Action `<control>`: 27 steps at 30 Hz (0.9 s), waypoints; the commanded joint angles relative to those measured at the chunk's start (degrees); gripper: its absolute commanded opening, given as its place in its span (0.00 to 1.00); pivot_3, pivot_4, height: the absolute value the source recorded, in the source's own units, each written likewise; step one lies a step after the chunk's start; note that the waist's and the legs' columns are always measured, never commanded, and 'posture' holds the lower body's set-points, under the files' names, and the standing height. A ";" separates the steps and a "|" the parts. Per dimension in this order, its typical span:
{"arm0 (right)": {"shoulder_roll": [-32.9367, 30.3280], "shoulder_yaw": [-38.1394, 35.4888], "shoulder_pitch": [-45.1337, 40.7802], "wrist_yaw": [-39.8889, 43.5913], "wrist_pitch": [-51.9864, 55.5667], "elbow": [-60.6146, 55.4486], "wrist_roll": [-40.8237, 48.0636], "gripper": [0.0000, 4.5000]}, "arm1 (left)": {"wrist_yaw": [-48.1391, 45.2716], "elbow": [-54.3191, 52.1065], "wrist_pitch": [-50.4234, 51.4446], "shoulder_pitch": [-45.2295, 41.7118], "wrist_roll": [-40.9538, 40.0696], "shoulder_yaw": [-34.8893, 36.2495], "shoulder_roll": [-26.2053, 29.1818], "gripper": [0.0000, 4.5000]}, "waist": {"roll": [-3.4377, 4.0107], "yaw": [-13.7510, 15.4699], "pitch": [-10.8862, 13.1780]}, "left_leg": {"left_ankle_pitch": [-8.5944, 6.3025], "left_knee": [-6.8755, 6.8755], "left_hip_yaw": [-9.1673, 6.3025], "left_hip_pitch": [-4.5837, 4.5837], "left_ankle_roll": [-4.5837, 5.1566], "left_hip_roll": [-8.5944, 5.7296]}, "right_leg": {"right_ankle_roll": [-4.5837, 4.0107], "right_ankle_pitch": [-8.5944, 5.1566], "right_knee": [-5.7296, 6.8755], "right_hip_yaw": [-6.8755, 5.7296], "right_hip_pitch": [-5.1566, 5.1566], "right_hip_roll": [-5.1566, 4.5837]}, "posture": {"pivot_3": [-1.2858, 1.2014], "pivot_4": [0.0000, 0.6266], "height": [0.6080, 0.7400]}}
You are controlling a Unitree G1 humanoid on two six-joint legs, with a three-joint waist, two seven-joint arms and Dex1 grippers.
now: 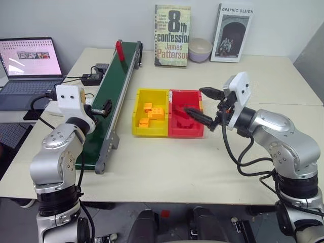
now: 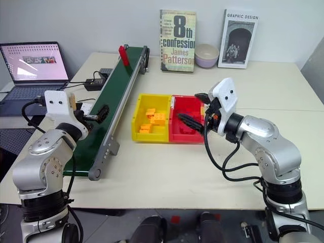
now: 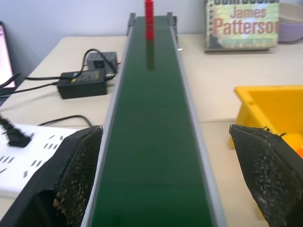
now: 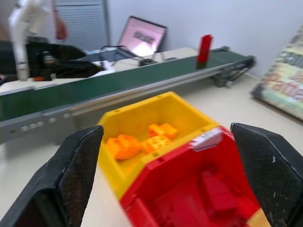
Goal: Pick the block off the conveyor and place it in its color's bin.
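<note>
The left claw (image 3: 163, 189) waits wide open over the near end of the conveyor (image 1: 114, 101), and should close only once the upright red block (image 1: 119, 49), at its far end, sits squarely between the fingers.

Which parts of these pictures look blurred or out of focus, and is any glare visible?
Left wrist view: the small red plastic block at the far end of the long dark green conveyor belt is soft. Right wrist view: the red open-top bin is blurred. Left eye view: sharp overall, no strong glare.
</note>
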 commanded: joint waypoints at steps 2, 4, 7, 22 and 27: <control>-0.70 -1.31 -0.52 2.15 -2.91 0.60 0.79 1.00 | 0.72 -3.66 0.86 -0.08 -0.37 1.17 0.71 0.99 | 0.00 -0.09 0.00 | 0.00 0.01 0.07 0.00 0.00 -0.01 | 0.00 0.00 -0.01 0.01 -0.01 0.00 | 0.52 0.24 1.00; -0.76 -1.36 -0.25 2.57 -3.56 0.99 0.68 1.00 | 0.97 -4.14 1.14 -0.04 -1.03 2.19 0.27 0.99 | 0.00 -0.10 0.00 | 0.00 0.01 0.08 0.01 0.00 -0.01 | 0.00 0.00 -0.01 0.01 -0.01 0.00 | 0.52 0.24 1.00; -0.93 -1.40 0.05 3.31 -4.49 1.32 0.71 1.00 | 1.11 -4.85 1.50 0.38 -1.11 2.75 0.33 0.99 | 0.00 -0.10 0.00 | 0.00 -0.01 0.02 0.00 0.00 0.03 | 0.00 0.00 0.00 0.02 -0.03 0.00 | 0.52 0.24 1.00; -1.88 -1.11 -0.42 9.31 -4.62 0.87 5.54 1.00 | 3.18 -2.37 -1.00 -0.10 0.05 2.50 -0.86 0.99 | 0.00 -0.07 0.00 | 0.00 -0.02 0.00 0.00 0.00 0.02 | 0.00 0.00 0.00 0.01 -0.02 0.00 | 0.52 0.24 1.00; -1.91 -0.68 -0.11 9.03 -3.16 -1.15 7.76 1.00 | 2.86 0.28 -4.01 -0.24 0.65 2.06 -1.50 0.99 | 0.00 -0.05 0.00 | 0.00 -0.01 0.00 0.00 0.00 0.02 | 0.00 0.00 0.00 0.02 -0.02 -0.02 | 0.52 0.24 1.00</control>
